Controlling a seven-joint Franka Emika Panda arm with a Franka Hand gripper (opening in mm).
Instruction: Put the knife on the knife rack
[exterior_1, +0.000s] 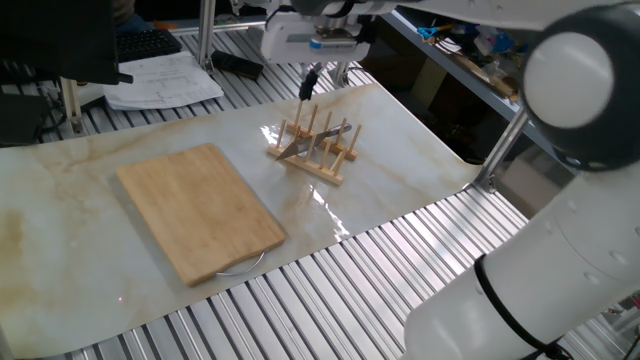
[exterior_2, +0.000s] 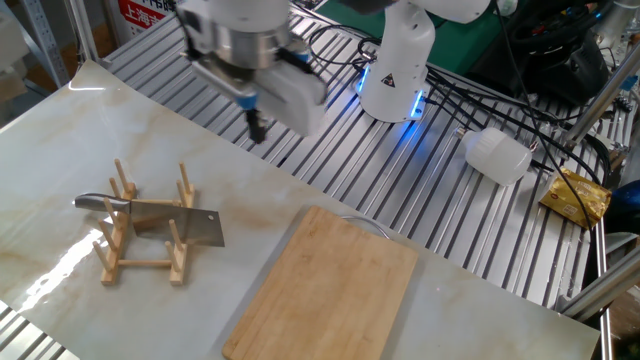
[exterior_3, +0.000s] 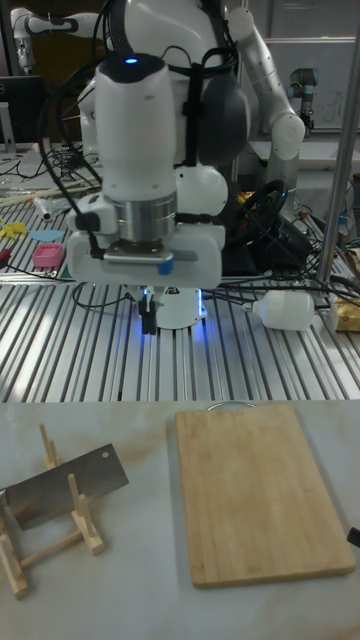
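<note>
On marbled desk (exterior_1: 420, 190): broad dull-grey steel cleaver (exterior_2: 165, 222) resting between pegs of small light-wood dowel rack (exterior_2: 140, 240). Dark fingers (exterior_2: 257, 128) nearly together, empty, raised well clear of rack.

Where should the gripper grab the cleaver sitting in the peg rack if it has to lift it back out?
Probably the silvery handle of the knife, which sticks out past the pegs of the knife rack on one side. Come from above, fingers either side of the handle: the blade stands on edge between the pegs, leaving little room there.
</note>
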